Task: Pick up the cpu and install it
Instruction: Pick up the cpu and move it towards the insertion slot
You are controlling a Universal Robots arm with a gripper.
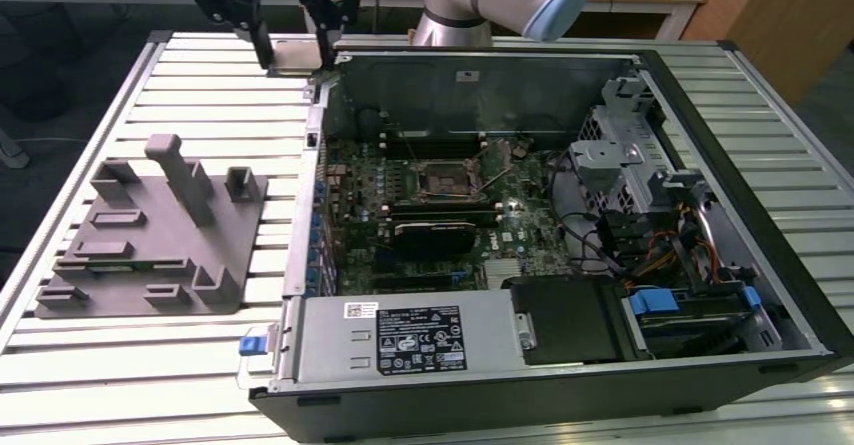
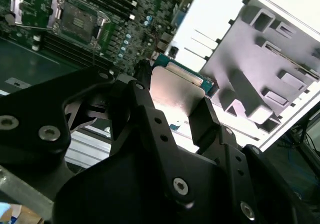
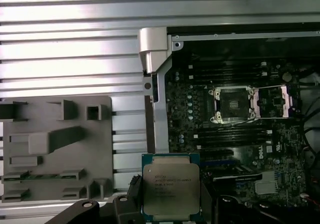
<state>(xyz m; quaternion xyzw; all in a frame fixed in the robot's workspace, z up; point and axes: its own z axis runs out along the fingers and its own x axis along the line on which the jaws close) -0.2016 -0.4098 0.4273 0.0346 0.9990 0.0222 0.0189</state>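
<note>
The cpu (image 1: 296, 57), a flat square chip with a silvery top, is raised above the table by the case's far corner on the exterior view's left. My gripper (image 1: 296, 51) is shut on it, one black finger on each side. In both wrist views the cpu (image 3: 171, 186) (image 2: 175, 91) sits between the fingers (image 2: 202, 115). The open socket (image 1: 445, 177) (image 3: 233, 103) (image 2: 75, 18) lies bare on the motherboard, its metal frame flipped back, some way from the chip.
The open computer case (image 1: 694, 135) lies on a slatted metal table (image 1: 200, 95), with drives, cables and a power supply (image 1: 400, 340) inside. A grey plastic fixture (image 1: 147, 235) (image 3: 55, 149) (image 2: 260, 73) stands on the exterior view's left of the case.
</note>
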